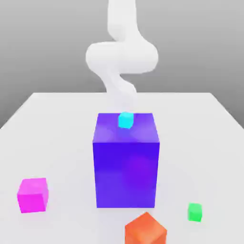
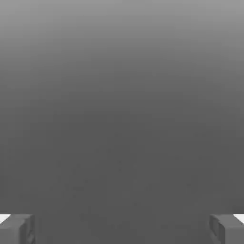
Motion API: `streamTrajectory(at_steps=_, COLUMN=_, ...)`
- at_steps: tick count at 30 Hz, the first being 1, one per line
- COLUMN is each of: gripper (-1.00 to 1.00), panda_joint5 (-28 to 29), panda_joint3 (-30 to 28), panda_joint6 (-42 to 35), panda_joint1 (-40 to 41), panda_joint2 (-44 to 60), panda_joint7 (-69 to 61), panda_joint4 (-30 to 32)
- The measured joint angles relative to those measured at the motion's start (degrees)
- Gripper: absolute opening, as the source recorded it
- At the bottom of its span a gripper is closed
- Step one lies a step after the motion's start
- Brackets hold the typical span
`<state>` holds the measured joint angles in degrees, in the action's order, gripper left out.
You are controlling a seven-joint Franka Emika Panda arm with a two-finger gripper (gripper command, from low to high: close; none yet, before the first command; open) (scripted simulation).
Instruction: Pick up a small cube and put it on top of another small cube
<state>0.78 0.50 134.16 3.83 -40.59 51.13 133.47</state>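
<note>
Exterior view: purple block (image 1: 126,162) before arm (image 1: 122,57)

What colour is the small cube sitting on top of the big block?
Cyan, atop the purple block; clearest in the exterior view.

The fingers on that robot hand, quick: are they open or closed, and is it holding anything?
Gripper: open, the fingers set wide apart in the hand view, nothing between them.

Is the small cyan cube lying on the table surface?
No, the cyan cube sits on top of the big purple block, above the table.
</note>
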Motion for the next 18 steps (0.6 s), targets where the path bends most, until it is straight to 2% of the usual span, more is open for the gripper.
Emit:
streamTrajectory(at_steps=10, gripper=0.0, panda_joint5=3.23, panda_joint3=-0.27, panda_joint6=9.64, panda_joint1=13.74, panda_joint2=21.19, panda_joint7=21.45, panda_joint4=6.81)
streamTrajectory(at_steps=18, gripper=0.0, panda_joint5=2.63, panda_joint3=-4.29, panda_joint6=17.3, panda_joint1=21.74, panda_joint2=37.76, panda_joint7=36.05, panda_joint4=12.19)
